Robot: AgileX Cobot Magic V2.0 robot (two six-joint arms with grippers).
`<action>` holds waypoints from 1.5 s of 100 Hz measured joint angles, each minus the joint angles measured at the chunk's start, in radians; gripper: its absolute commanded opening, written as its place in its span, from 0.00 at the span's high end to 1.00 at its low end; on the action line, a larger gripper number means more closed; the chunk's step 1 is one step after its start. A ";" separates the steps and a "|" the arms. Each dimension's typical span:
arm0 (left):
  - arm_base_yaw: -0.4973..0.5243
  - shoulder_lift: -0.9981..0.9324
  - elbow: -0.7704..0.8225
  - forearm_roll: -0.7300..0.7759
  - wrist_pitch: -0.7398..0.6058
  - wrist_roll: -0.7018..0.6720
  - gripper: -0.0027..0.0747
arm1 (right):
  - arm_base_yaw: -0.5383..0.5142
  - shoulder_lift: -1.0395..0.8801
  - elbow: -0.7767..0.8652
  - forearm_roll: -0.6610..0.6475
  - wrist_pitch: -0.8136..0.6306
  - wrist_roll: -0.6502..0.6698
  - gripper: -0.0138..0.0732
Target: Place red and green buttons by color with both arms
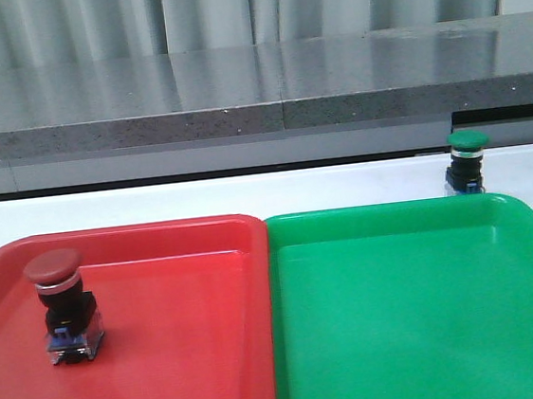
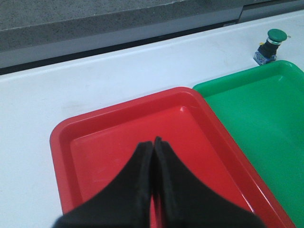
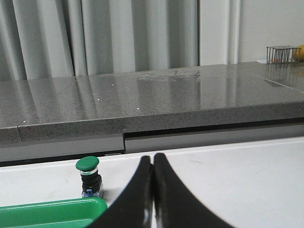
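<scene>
- The dark-red mushroom-capped push button [image 1: 63, 305], with its silver collar, black body and blue-and-clear base, is standing upright inside the large red plastic tray [image 1: 188, 360], sitting at about 9 o'clock of the tray's floor in the front view; its base is resting on the tray floor, clear of the walls.
- The green mushroom-capped push button [image 1: 467, 161] is standing upright on the white tabletop [image 1: 247, 194], outside both trays; it is sitting just beyond the far rim of the large green plastic tray [image 1: 422, 317], at about 1 o'clock of that tray in the front view; whether its base is touching the rim I cannot tell.
- The two trays are lying side by side, the red one at 9 o'clock and the green one at 3 o'clock, their long edges meeting.
- The left end effector [image 2: 153, 142] is hanging above the red tray's floor; its two black fingers are pressed together at the tips and are gripping nothing.
- The right end effector [image 3: 152, 159] is held level, pointing forward, well back from the green tray's far corner, with the green button some way ahead of it; its fingers are likewise closed tip to tip, with nothing between them.
- A grey speckled stone ledge [image 1: 255, 86] is running behind the tabletop, with pale curtains [image 3: 95, 33] hanging beyond it.
</scene>
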 measured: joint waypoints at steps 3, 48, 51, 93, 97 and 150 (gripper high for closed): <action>0.000 -0.018 0.005 0.002 0.002 0.000 0.99 | 0.000 0.000 0.000 0.000 0.000 0.000 0.91; 0.026 -0.262 0.176 0.087 -0.096 -0.027 0.99 | 0.000 0.000 0.000 0.000 0.000 0.000 0.91; 0.044 -0.272 0.195 0.089 -0.125 -0.031 0.99 | 0.000 0.000 0.000 0.000 0.000 0.000 0.91; 0.347 -0.478 0.453 0.097 -0.440 -0.028 0.99 | 0.000 0.000 0.000 0.000 0.002 0.000 0.91; 0.364 -0.504 0.476 0.097 -0.451 -0.026 0.99 | 0.000 0.000 0.000 0.000 0.002 0.000 0.91; 0.401 -0.683 0.611 0.029 -0.489 0.072 0.99 | 0.000 0.000 0.000 0.000 0.002 -0.004 0.91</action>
